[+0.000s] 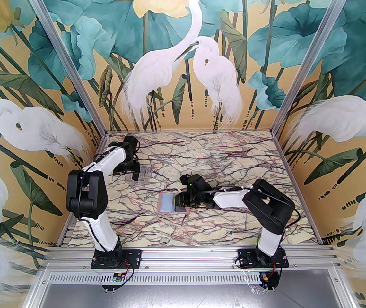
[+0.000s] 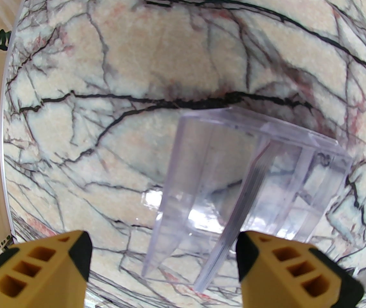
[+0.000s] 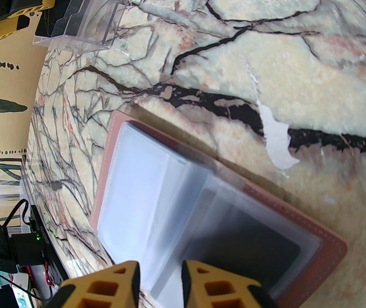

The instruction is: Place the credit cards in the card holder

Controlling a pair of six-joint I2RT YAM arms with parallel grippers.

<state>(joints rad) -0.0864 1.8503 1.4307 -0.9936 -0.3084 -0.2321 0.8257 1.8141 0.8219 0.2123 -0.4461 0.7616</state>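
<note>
Left gripper (image 2: 163,268): I see its fingers spread wide with nothing held, just beside the clear plastic box (image 2: 202,172) at the far left of the table (image 1: 221,159), where black credit cards (image 3: 70,11) stand on edge. Card holder (image 3: 144,184) lies open mid-table, one dark card (image 3: 253,245) already in a sleeve. Right gripper (image 3: 160,287): fingers nearly together, a sleeve leaf (image 3: 176,210) running into the gap; I cannot tell if it is clamped.
</note>
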